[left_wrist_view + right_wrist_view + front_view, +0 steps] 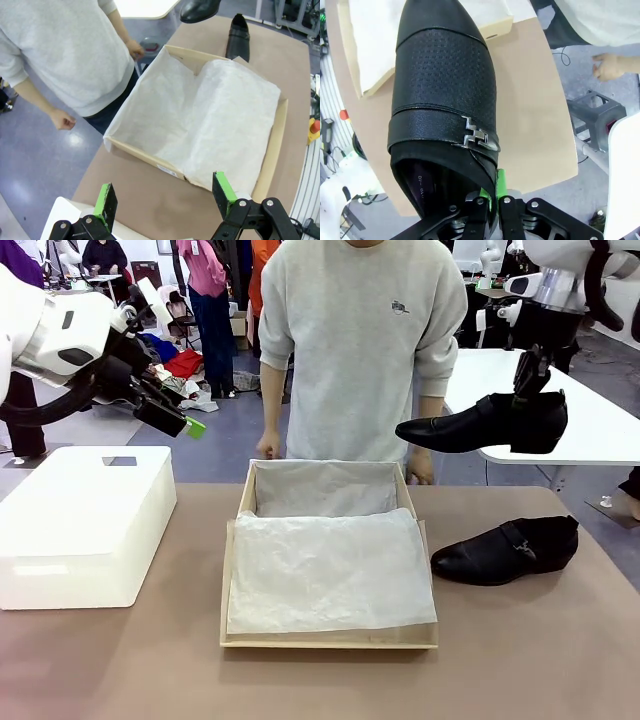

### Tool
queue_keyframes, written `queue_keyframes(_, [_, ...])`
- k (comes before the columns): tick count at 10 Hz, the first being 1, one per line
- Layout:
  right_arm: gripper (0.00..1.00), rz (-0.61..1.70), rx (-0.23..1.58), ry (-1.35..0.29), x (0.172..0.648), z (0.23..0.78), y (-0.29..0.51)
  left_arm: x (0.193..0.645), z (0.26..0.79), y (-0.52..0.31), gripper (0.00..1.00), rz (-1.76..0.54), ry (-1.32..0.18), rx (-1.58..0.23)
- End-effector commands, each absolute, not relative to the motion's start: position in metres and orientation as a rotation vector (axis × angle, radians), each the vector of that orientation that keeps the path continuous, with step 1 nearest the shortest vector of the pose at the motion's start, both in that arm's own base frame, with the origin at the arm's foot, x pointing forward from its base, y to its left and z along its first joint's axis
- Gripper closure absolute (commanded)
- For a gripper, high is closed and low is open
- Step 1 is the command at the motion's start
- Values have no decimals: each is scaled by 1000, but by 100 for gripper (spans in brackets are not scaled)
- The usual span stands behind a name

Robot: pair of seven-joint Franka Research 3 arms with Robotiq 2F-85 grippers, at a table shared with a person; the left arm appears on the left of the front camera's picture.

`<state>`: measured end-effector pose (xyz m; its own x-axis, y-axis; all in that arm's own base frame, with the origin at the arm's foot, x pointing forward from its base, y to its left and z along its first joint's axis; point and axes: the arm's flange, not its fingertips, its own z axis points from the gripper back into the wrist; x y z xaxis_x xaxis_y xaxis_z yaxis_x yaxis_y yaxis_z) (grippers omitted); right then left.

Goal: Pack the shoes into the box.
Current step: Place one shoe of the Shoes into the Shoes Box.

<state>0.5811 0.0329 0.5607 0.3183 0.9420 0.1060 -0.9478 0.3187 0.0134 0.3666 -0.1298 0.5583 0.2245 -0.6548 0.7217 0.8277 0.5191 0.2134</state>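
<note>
Right claw [527,388] clamped on heel of raised shoe [480,426], upper right, toe pointing picture-left. Box [330,639] lies lower left of it, centre, open. Other shoe [508,550] on bench [120,660] beside box. Left claw [165,195] agape, empty, upper left.

**Left arm** [60,335] and **right arm** [560,280]: glossy white, rounded shells. A thick black cable [45,412] runs beneath the left arm. The right arm carries a grey-silver ring [553,287].

**Left end effector** [163,189] and **right end effector** [495,187]: black linkage bars joined by round silver pins [239,203]. The fingers [106,200] are faced with bright green pads [222,187].

**Person, far side of the counter:** light grey sweatshirt [360,350] with a small dark chest emblem [399,307]. The sleeves [440,350] end short of the wrists. Dark trousers [107,117].
</note>
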Motion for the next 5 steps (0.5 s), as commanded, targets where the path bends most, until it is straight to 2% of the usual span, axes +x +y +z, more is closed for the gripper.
queue_keyframes(1, [100,1246,72,-91,580,564,34,367,558,-129,0,-1036,-866,-247])
queue_keyframes(5, [100,1192,116,-128,580,572,60,367,558,-129,0,-1036,-866,-247])
